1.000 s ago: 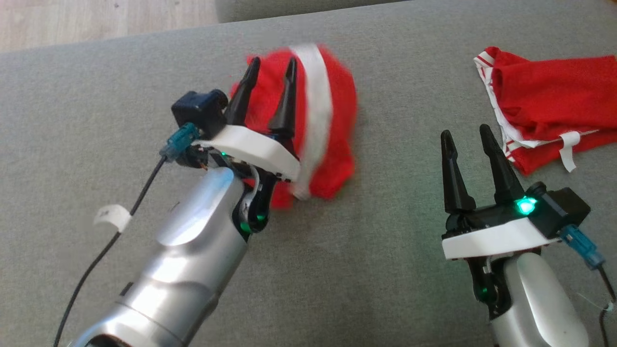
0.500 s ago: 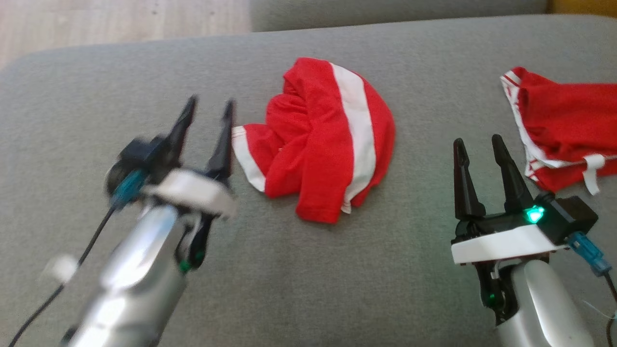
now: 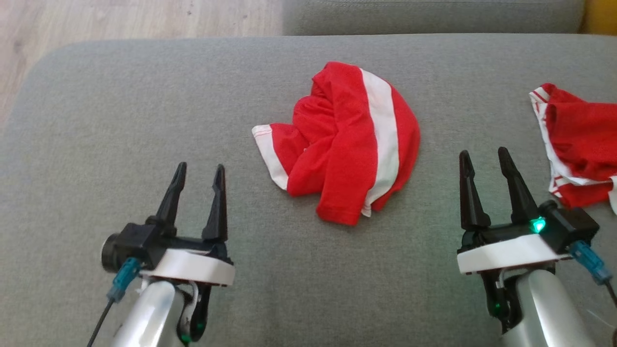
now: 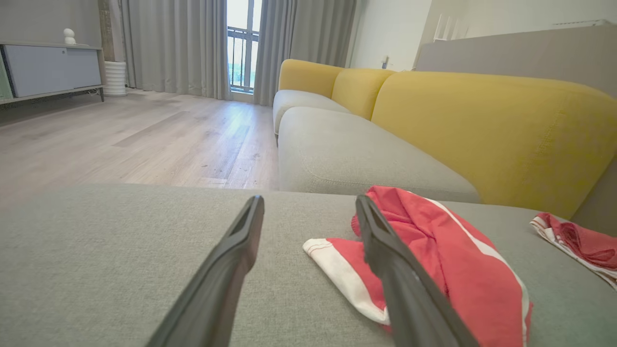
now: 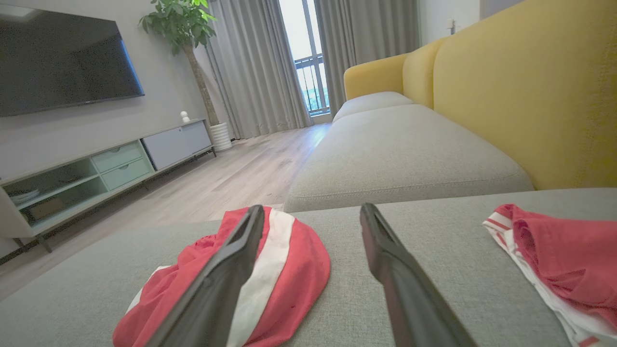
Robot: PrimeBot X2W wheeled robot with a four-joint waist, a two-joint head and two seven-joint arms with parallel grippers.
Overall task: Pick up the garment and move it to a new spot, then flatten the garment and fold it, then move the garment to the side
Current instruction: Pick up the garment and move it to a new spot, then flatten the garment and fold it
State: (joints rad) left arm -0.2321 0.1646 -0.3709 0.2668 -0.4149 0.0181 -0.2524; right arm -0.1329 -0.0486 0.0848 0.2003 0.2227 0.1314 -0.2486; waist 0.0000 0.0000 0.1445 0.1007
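Grey upholstery is the work surface: a broad sofa cushion (image 3: 120, 120), with wood floor (image 3: 120, 19) past its far left corner and a yellow backrest (image 4: 482, 120) off to the right. Near the front edge the left pincer (image 3: 200, 166) hovers with its two dark fingers spread and nothing between them. The right pincer (image 3: 483, 152) is posed the same way on the other side, also spread and empty. Neither touches any cloth. Between them and a little farther out lies the garment (image 3: 352, 144), a red piece with a broad white stripe (image 3: 385, 120), bunched into a rounded heap near the middle of the cushion. One white-hemmed corner (image 3: 267, 144) pokes out toward the left pincer's side. A second red garment (image 3: 578, 144) sits apart at the right edge, beyond the right pincer. Because the heap is central and both pincers are free, the step in hand looks like flattening, though the pictures cannot confirm the relocation is finished. The next move calls for each pincer to reach forward and take an outer edge. The exposed hemmed corner suits the left, and the striped far side suits the right. Pulling the two apart would draw the folds open, with care not to pinch several layers at once.
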